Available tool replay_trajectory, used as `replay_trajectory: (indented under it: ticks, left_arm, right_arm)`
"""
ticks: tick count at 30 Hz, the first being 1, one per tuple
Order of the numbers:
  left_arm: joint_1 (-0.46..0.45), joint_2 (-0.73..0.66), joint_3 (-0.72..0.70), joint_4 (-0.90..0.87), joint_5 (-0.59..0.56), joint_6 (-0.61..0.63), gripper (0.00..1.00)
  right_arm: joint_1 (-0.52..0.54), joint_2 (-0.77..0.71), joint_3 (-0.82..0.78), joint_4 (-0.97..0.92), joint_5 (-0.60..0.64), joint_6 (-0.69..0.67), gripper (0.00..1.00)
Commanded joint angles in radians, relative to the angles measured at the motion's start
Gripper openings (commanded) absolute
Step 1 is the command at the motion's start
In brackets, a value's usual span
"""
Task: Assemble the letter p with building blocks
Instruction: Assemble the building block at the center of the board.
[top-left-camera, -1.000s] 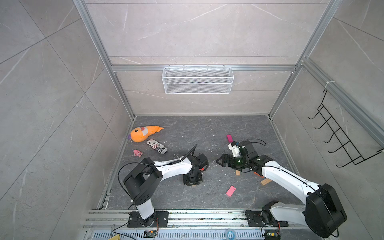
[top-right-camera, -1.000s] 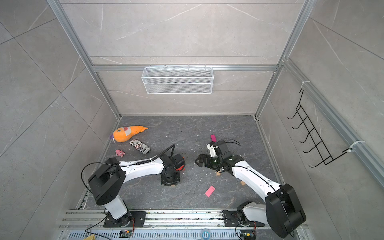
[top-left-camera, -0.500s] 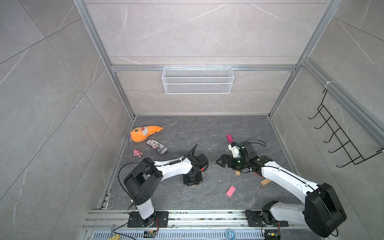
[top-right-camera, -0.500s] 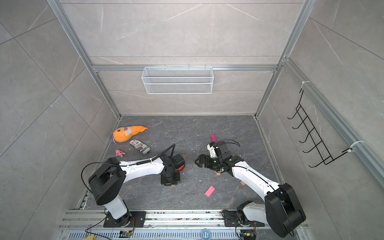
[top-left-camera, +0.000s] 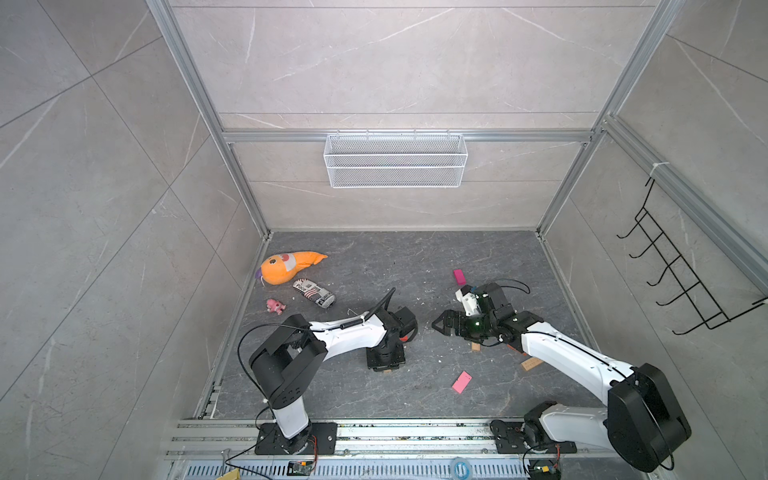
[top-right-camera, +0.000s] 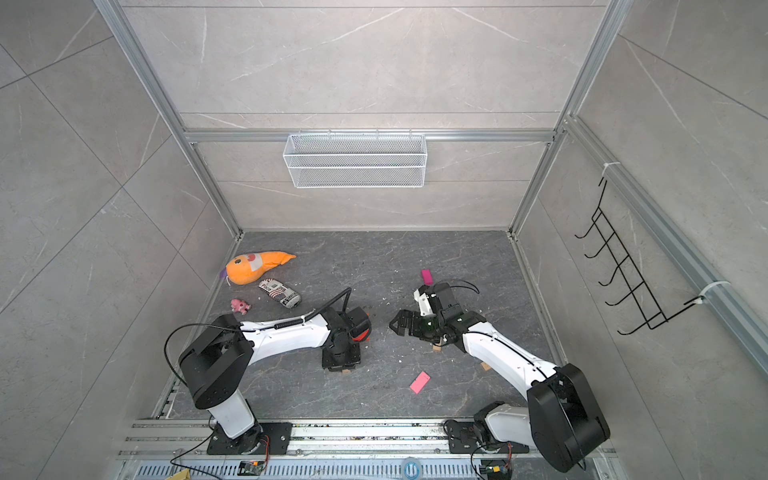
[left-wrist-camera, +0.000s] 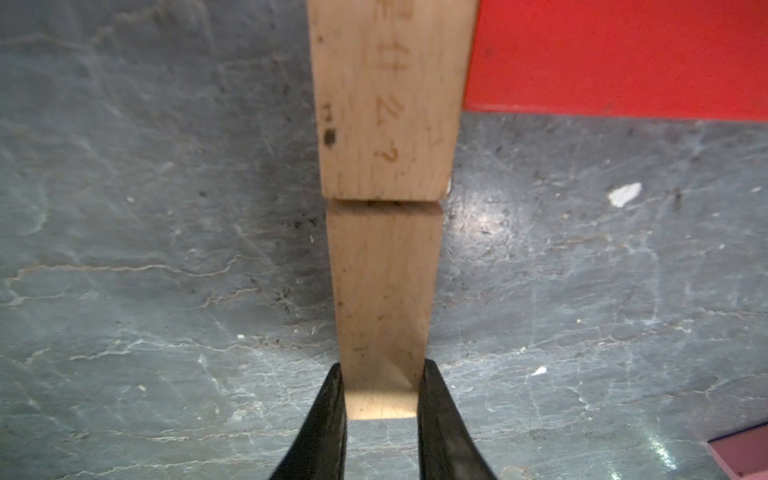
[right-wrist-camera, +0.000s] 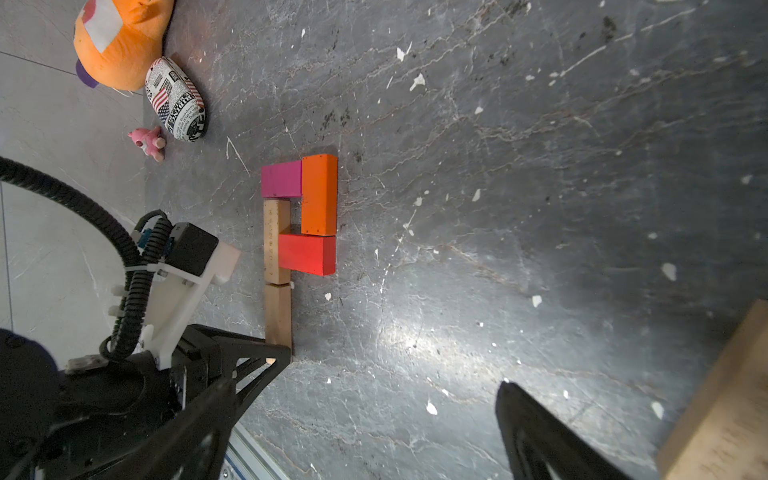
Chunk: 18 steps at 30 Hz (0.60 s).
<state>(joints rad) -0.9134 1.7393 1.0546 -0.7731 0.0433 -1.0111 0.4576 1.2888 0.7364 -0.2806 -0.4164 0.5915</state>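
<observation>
The letter p lies flat in the right wrist view: a magenta brick, an orange brick and a red brick form the loop beside an upper tan brick. A lower tan brick continues the stem, butted end to end against it. My left gripper is shut on that lower brick's near end, low on the floor. My right gripper hovers open and empty to the right of the figure. Loose building blocks lie around: pink, magenta, tan.
An orange plush, a newsprint-patterned pouch and a small pink plush sit at the far left. Another tan brick lies under the right arm. A wire basket hangs on the back wall, a hook rack on the right wall.
</observation>
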Motion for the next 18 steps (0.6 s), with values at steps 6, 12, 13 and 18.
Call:
replay_trajectory:
  ticks: [6,12,13,18]
  left_arm:
    - [0.010,0.027,0.009,-0.048,-0.049,0.005,0.19]
    - [0.010,0.028,0.022,-0.062,-0.062,0.010,0.19]
    - [0.010,0.029,0.021,-0.062,-0.062,0.010,0.19]
    - [0.010,0.030,0.016,-0.054,-0.058,0.010,0.19]
  right_arm:
    - [-0.005,0.014,-0.015,0.026,-0.018,0.017,1.00]
    - [-0.004,0.018,-0.018,0.031,-0.021,0.020,1.00]
    - [-0.004,0.018,-0.019,0.031,-0.022,0.019,1.00]
    - [-0.005,0.018,-0.019,0.031,-0.022,0.019,1.00]
